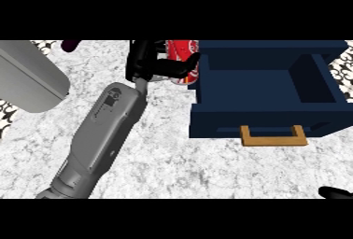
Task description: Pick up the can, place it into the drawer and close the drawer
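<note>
Left hand (pixel 153 63) is closed round the red can (pixel 183 50), with a finger crossing the can's front. The can sits just beside the outer left wall of the open navy drawer (pixel 228 122), not inside it. Only a tip of the right hand (pixel 335 192) shows at the lower right edge, and its state cannot be told.

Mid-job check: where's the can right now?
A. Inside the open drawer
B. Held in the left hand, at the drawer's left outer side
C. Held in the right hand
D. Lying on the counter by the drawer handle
B. The left hand is curled round the red can just outside the left wall of the open drawer, and no can shows inside the drawer.
</note>
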Robot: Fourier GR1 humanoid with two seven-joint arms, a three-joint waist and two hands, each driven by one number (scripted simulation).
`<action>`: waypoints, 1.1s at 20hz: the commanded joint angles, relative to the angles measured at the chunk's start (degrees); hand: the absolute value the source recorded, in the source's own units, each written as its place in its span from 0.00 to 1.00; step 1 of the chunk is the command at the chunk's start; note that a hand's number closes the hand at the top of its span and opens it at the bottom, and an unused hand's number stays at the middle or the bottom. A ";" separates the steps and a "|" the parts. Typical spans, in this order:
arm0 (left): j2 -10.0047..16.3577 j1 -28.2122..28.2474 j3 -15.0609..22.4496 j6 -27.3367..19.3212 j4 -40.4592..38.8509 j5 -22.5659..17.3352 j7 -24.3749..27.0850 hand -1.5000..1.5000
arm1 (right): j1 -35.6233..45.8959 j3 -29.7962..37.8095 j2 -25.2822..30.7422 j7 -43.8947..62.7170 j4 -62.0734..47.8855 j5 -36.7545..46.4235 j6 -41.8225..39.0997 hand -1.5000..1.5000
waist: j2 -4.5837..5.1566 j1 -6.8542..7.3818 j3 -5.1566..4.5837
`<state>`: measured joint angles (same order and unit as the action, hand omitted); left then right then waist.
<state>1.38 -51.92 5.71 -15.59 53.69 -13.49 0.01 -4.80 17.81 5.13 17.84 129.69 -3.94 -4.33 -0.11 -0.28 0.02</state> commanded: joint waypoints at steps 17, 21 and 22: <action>-1.38 -30.94 1.47 -6.59 -20.08 -2.81 -9.94 1.00 | 4.13 0.58 1.80 2.02 -0.50 -0.20 0.70 0.00 | 0.70 -1.97 0.04; -1.38 -34.15 4.55 -10.19 -24.46 -5.35 -9.10 1.00 | -0.39 1.31 0.97 0.99 2.38 -2.35 -1.08 0.00 | 0.76 -3.52 0.11; -1.38 -36.87 6.06 -11.42 -24.04 -7.50 -12.59 1.00 | 3.94 -0.95 1.20 0.62 -2.11 0.60 -0.02 0.00 | 0.80 -2.95 0.10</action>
<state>0.01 -83.37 10.40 -25.28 33.61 -18.54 -10.66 -2.25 17.88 6.35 19.43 129.82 -4.41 -4.33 0.53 -2.84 0.08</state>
